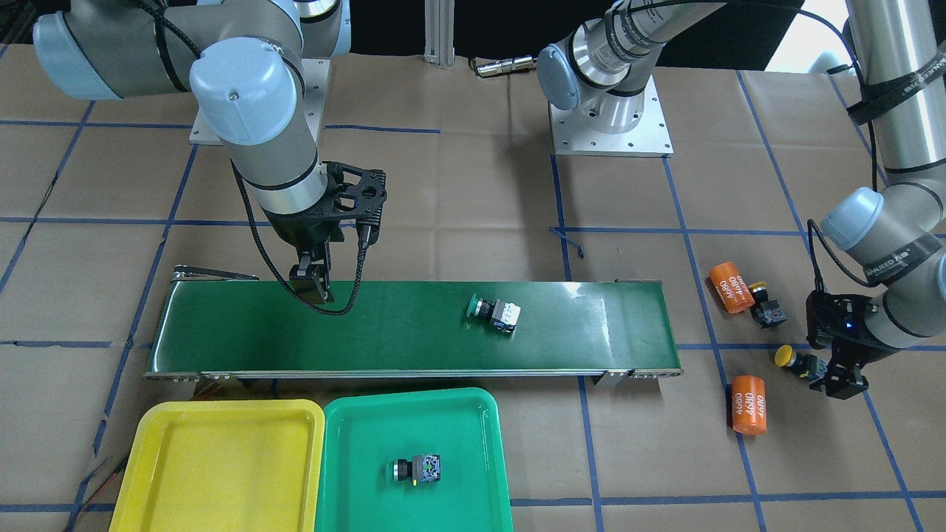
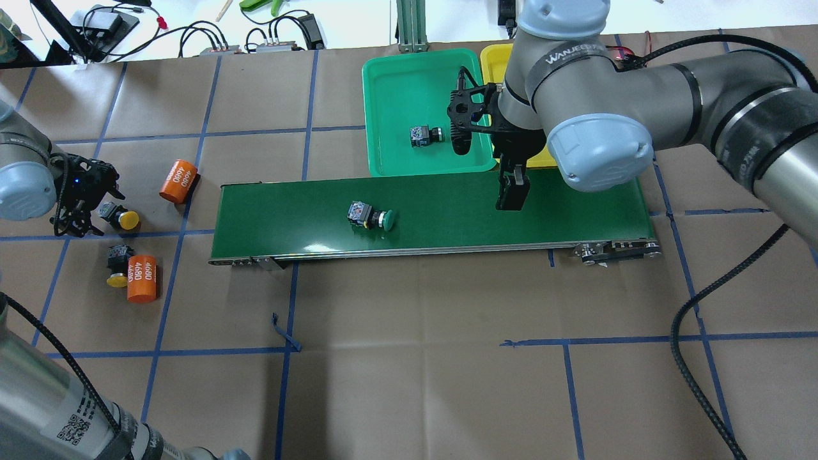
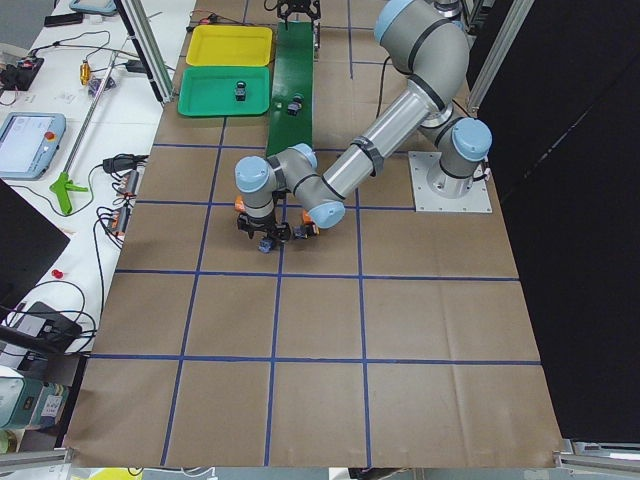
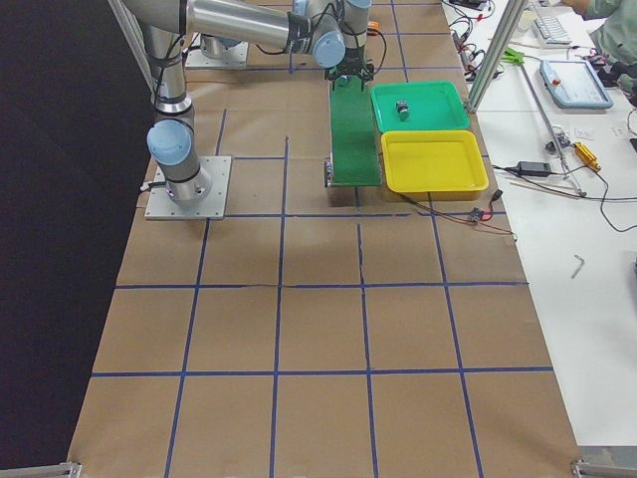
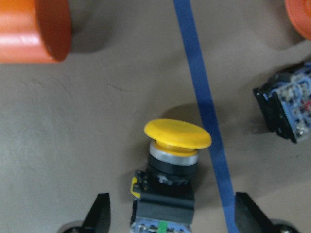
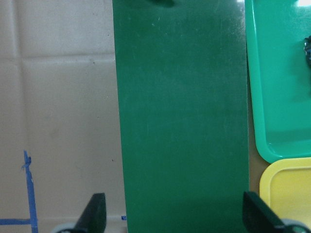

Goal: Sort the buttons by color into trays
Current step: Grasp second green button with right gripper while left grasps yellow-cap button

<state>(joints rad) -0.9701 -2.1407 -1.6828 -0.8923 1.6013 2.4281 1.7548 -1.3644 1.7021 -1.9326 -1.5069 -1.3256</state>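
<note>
We see the left claw with its jaws spread wide, low over the bench and straddling a yellow button that lies on its side, cap pointing away from the wrist. Both fingers stand clear of the blocky body, so nothing is gripped. The second yellow button lies nearby against an orange cylinder, with another cylinder just beyond. The right claw is also open and empty, hanging over the conveyor belt near the trays. One green button lies on the belt about midway along it, and the other green button lies in the green tray. The yellow tray has no button in it yet. We judge these switches to be light, rigid, hard plastic that will not give under a firm squeeze. The domed cap looks smooth and rounded, so a grip there would likely slip. We would close on the flat sides of the dark body behind the collar, where the jaws are already lined up.
</note>
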